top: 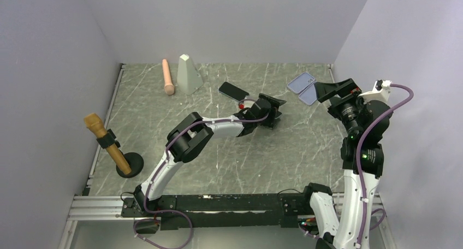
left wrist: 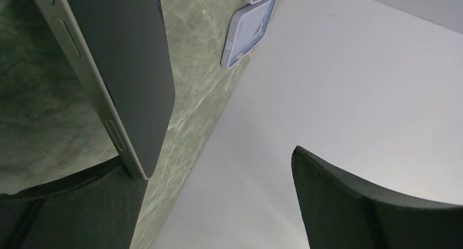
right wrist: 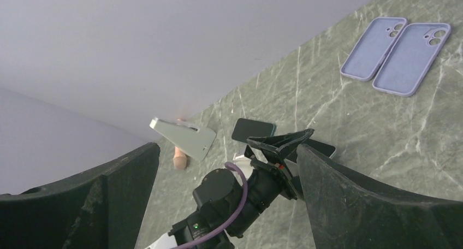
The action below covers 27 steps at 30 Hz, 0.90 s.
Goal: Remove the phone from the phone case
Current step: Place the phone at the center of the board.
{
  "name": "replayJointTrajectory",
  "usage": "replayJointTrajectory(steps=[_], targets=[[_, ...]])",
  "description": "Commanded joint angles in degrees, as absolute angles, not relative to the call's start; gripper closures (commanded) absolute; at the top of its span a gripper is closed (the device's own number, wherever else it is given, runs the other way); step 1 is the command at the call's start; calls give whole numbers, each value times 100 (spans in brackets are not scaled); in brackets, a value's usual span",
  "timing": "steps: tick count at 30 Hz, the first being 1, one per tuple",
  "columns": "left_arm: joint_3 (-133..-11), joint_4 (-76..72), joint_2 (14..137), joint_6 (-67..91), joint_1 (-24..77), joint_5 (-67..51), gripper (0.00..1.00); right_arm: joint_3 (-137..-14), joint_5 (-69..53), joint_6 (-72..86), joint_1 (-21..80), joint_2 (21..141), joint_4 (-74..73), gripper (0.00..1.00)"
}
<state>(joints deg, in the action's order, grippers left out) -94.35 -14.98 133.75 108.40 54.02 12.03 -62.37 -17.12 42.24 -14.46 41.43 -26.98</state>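
Top external view places one phone (top: 233,90) flat on the table (top: 273,161), above centre and just to the upper left of the left claw (top: 271,108). The phone's long axis runs from upper left to lower right, so its near end points at that claw. The left arm is clearly the nearer one. The right claw (top: 334,90) is at the right of the frame, well apart from the phones, beside two lavender phone cases (top: 304,88) that lie side by side. Left wrist view shows the left claw with its fingers spread wide and nothing between them. A phone (left wrist: 131,58) fills the upper left of that frame, its corner close to the lower-left finger (left wrist: 65,205); whether they touch cannot be told. Right wrist view shows the right claw (right wrist: 227,148) likewise spread apart and empty. The phones look bare and the cases look like empty shells, so removal is judged complete, but the left wrist frame cuts off the cases at its top edge. In the right wrist view the left claw partly hides one of two dark phones. The other shows whole, to the upper left of the claw.
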Motion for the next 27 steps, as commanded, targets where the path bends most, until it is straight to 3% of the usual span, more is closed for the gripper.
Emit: replayJointTrajectory(steps=[1, 18, 23, 27], targets=[[-9722, -860, 12982, 11221, 5344, 1021, 1, -6499, -1836, 4311, -1437, 4170, -2681, 0], [-10540, 1091, 13197, 11756, 5244, 53, 1, -6498, -1974, 4420, -1436, 4156, -2668, 0], [-10596, 1589, 12860, 10984, 5202, 425, 1, -6491, -1972, 4392, -1440, 4131, -2698, 0], [-11036, 2800, 12556, 9852, 5072, 1063, 1, -6404, -1934, 4338, -1436, 4109, -2697, 0]])
